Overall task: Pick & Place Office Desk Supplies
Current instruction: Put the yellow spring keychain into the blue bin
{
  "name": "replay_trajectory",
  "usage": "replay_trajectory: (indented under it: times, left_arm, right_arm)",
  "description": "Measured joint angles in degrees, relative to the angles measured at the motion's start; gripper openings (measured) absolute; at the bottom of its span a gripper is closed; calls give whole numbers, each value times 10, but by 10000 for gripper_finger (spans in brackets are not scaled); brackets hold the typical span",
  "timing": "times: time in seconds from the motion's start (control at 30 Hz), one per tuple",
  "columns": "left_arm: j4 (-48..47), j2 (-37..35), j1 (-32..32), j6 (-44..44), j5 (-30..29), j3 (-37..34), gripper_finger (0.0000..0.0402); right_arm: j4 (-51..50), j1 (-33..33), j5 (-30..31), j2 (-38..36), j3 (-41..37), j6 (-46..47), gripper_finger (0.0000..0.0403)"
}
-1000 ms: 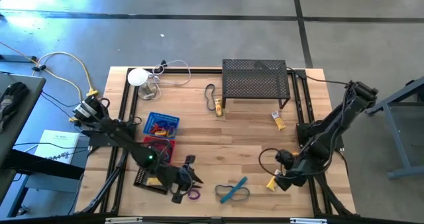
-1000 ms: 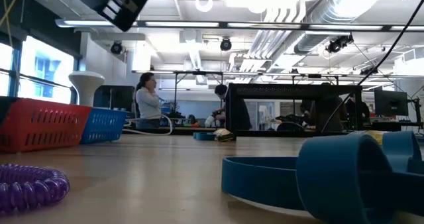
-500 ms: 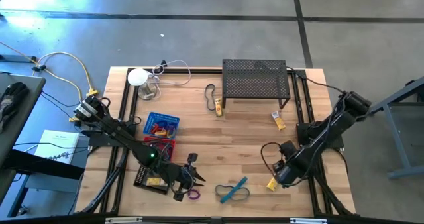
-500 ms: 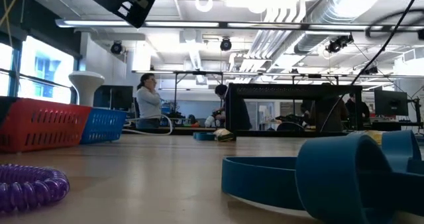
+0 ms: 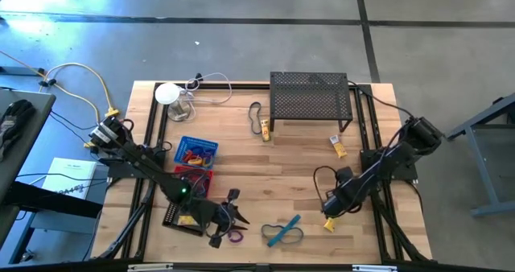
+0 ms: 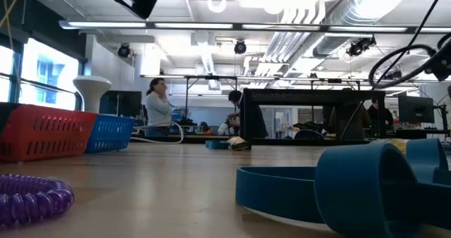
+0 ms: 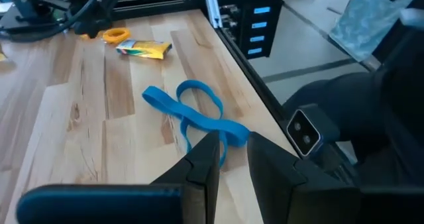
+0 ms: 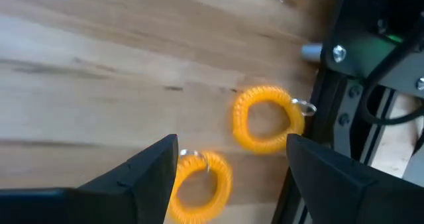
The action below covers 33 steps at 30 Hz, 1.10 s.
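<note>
Two orange rings (image 8: 268, 118) (image 8: 199, 177) lie on the wood near the table's right rail. My right gripper (image 8: 232, 164) hangs open above them, pointing steeply down, and the nearer ring shows between its fingers, close to one of them. In the high view it stands at the right front (image 5: 327, 213). A blue elastic loop (image 7: 192, 114) lies flat near the front edge, with a purple ring (image 5: 236, 236) to its left. My left gripper (image 7: 233, 151) hovers beside the purple ring, its fingers a narrow gap apart with nothing between them. Beside the orange rings lies a yellow tube (image 7: 144, 48).
A black mesh shelf (image 5: 310, 99) stands at the back. A second yellow tube (image 5: 265, 129) and a black loop (image 5: 255, 111) lie by its left foot, a third tube (image 5: 339, 146) by its right foot. Blue (image 5: 195, 151) and red (image 5: 193, 178) baskets stand at left. A white device (image 5: 167, 93) is at the far left.
My right gripper has come down toward the orange rings and toward the table's back, tipping from a shallow slant to point steeply down. It has stayed open.
</note>
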Motion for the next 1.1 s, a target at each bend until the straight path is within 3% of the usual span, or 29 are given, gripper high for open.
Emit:
replay_trajectory:
  times: [0.53, 0.73, 1.1]
  left_arm:
    - [-4, 0, -3, -5, 0, 0, 74]
    - [-9, 0, -11, -26, 35, 0, 74]
    - [-8, 0, -37, -27, 49, 0, 74]
  right_arm:
    - [63, -8, 7, -2, -69, 1, 270]
    - [84, -9, 0, -2, -83, 31, 270]
    - [107, 1, 21, -22, -102, -26, 270]
